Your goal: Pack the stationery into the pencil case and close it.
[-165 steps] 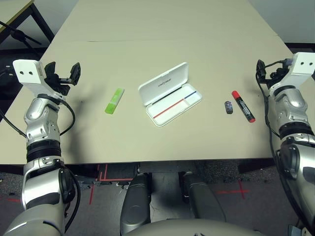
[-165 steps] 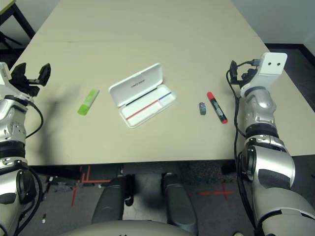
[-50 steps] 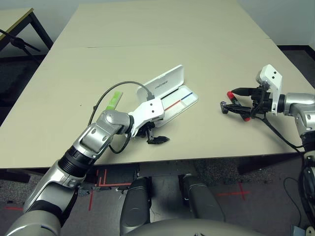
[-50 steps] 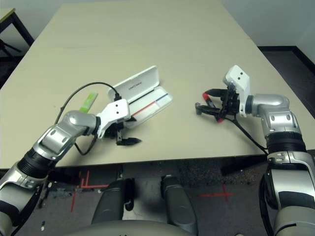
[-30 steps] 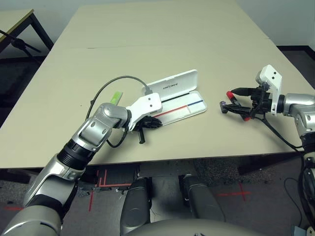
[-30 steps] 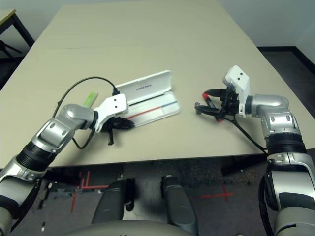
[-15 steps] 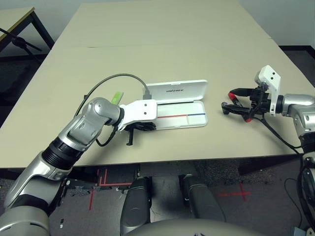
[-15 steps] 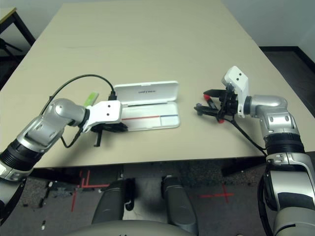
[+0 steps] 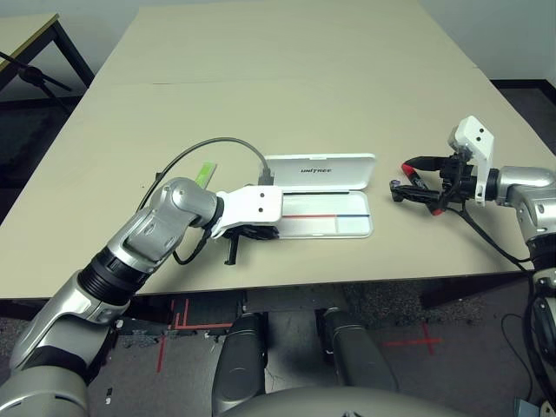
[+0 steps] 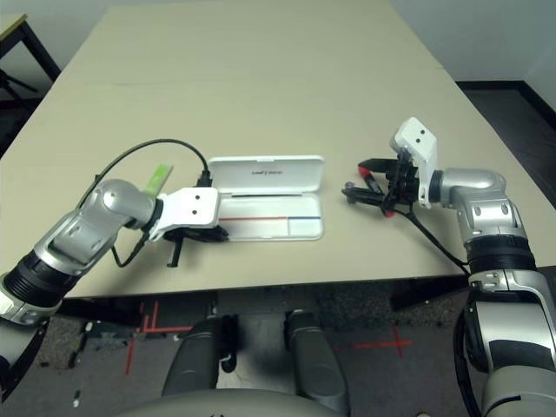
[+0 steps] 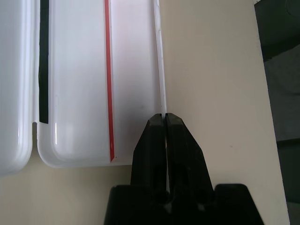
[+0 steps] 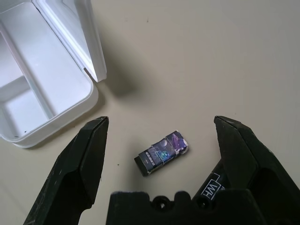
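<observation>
The left gripper (image 11: 165, 123) is pinching the near rim of the pencil case (image 9: 326, 215) at its left end, its two black fingers (image 11: 152, 140) pressed together on the thin white wall. The case is lying open near the middle of the table (image 9: 287, 78), lid (image 9: 320, 170) folded back on the far side, tray on the near side with a red-and-blue line running along it.

The right gripper (image 12: 161, 140) is hovering with its fingers (image 12: 89, 159) spread wide on either side of the small dark block (image 12: 161, 153), which is lying on the table just right of the case, touching neither finger. The red marker (image 9: 423, 184) is lying just right of the block, partly hidden by the gripper.

The lime-green bar (image 9: 205, 174) is resting on the table left of the case, on the far side of the left forearm.
</observation>
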`<action>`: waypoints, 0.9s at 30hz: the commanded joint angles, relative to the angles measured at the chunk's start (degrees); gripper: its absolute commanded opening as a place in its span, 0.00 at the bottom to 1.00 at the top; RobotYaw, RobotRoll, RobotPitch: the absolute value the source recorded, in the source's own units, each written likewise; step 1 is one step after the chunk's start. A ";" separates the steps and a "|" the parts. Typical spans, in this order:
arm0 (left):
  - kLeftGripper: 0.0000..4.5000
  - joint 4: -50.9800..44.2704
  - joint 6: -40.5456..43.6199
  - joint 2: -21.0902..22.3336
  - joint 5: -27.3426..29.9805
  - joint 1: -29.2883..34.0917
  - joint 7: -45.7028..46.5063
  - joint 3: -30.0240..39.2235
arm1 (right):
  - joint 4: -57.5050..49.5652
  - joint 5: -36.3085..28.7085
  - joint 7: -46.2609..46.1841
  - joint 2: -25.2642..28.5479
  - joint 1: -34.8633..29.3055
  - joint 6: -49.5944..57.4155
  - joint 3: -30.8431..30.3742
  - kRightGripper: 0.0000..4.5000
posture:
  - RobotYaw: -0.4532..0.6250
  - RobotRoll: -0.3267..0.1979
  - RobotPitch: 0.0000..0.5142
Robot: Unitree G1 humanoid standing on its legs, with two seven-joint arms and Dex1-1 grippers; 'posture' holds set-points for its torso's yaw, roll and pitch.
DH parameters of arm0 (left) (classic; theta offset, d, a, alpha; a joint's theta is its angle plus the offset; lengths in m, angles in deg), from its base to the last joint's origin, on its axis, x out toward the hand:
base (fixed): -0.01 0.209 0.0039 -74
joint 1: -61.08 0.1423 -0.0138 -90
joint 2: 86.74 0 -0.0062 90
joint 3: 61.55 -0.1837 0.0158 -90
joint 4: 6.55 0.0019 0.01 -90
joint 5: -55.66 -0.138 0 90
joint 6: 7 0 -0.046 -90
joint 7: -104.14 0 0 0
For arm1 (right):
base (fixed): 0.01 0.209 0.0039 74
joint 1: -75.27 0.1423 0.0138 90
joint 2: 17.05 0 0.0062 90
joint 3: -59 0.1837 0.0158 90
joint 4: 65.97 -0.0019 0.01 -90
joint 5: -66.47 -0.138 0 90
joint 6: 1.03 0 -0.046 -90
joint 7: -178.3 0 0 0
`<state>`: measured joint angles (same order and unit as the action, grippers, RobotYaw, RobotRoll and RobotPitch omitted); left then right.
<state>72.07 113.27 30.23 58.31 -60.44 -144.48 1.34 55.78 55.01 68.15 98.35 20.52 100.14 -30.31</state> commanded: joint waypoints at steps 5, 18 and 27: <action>0.01 -2.49 2.41 0.34 -0.61 1.33 1.21 0.30 | 0.59 0.53 0.43 -0.87 -0.29 -0.59 -0.87 1.00 | 0.39 0.62 0.30; 0.01 -3.40 4.53 0.72 -0.10 1.92 2.29 1.74 | 0.56 1.03 0.51 -1.54 -0.31 -0.60 -1.10 1.00 | 0.40 0.62 0.30; 0.18 -4.83 4.30 0.93 0.13 2.67 2.23 2.16 | 0.47 1.22 0.56 -1.54 -0.45 -0.60 -1.04 1.00 | 0.39 0.62 0.31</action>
<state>68.36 117.55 30.68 58.32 -58.61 -142.55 3.14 55.83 55.94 68.22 96.76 20.52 99.92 -30.59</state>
